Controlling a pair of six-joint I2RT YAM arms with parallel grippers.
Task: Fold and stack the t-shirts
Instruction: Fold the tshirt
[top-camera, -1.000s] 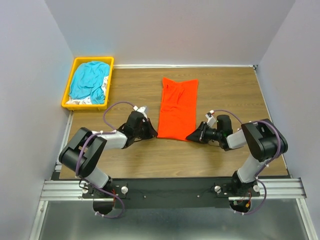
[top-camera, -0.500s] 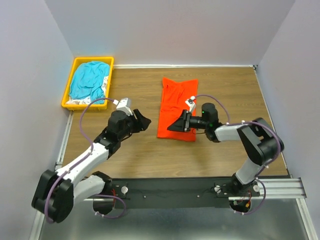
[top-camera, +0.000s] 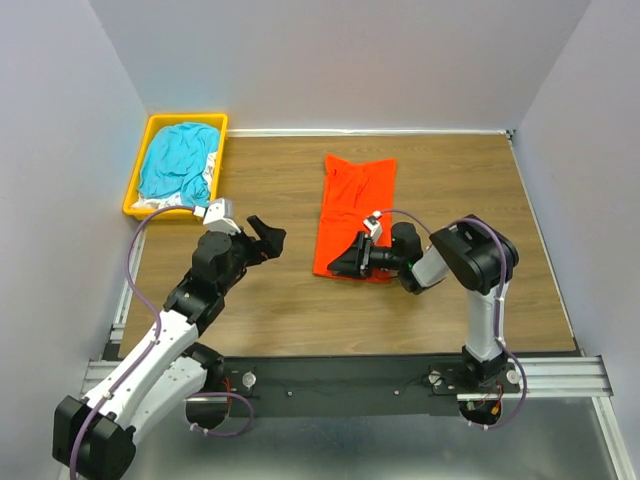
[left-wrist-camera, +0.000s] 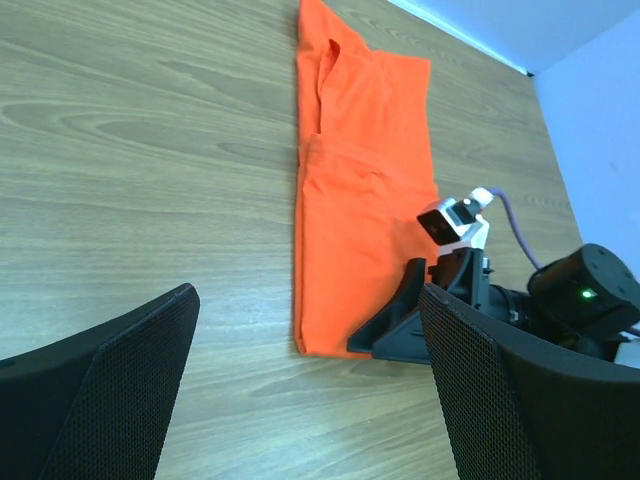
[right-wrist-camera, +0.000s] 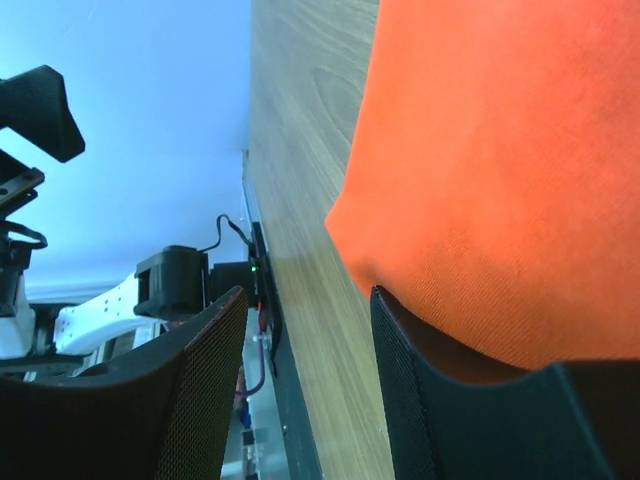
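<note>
Grey walls are closing in a wooden table (top-camera: 300, 310), and your orange t-shirt (top-camera: 356, 200) is lying mid-table as a long folded strip.

Its long axis is running straight away from the arm bases. Your right gripper (top-camera: 340, 268) is sitting low at the near hem and pointing across it toward the left side, with the forearm nearly flat on the wood and the elbow doubled back. Its jaws are standing apart, not pinching, and the hem's corner is resting against one finger (right-wrist-camera: 430, 400). Your left gripper (top-camera: 265, 236) is hovering wide open and empty over bare wood just left of the strip, with the arm stretched forward. The right one is nearer, so the lengthwise fold is probably yours to start there. The teal t-shirt (top-camera: 178, 160) is waiting in the yellow bin (top-camera: 185, 118) at the far left.
</note>
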